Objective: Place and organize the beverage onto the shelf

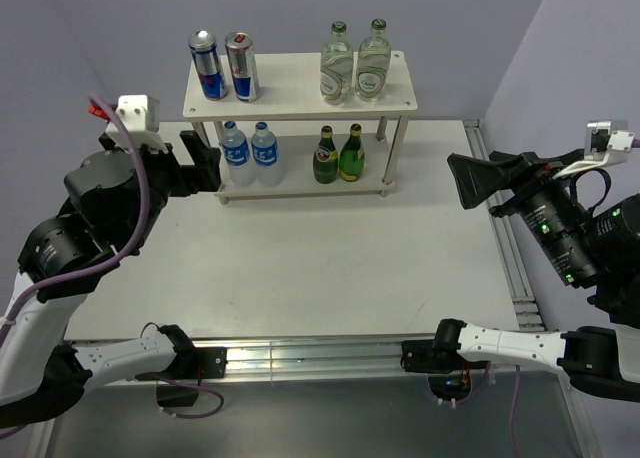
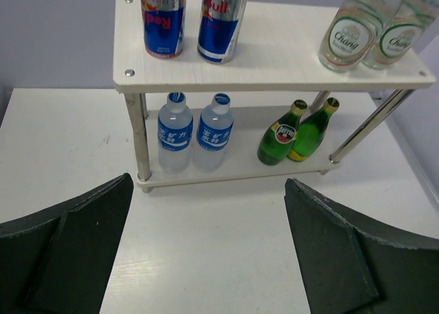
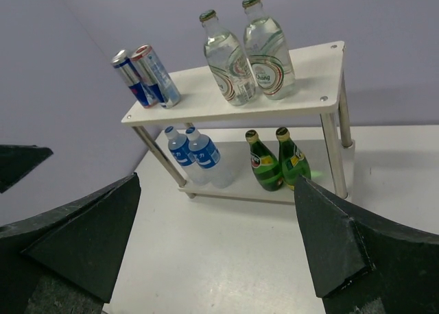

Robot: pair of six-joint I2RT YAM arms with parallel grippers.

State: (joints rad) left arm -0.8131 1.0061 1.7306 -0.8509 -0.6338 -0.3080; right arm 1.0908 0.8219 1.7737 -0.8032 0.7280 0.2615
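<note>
Shelf [image 1: 295, 90]: two-tier, pale boards on thin metal legs, stood at the far side of the white table [image 1: 330, 268]. Upper board held two blue-and-silver cans [image 1: 241, 70] at the left end and two clear glass bottles [image 1: 338, 70] at the right (all upright). Lower board held two small water bottles [image 1: 236, 156] with blue labels at left and two green bottles [image 1: 326, 158] at right. Left gripper [image 1: 205, 160] hung just before the shelf's left end, jaws spread, nothing between them. Right gripper [image 1: 478, 181] hung off the shelf's right side, apart from it, jaws likewise spread and empty.
</note>
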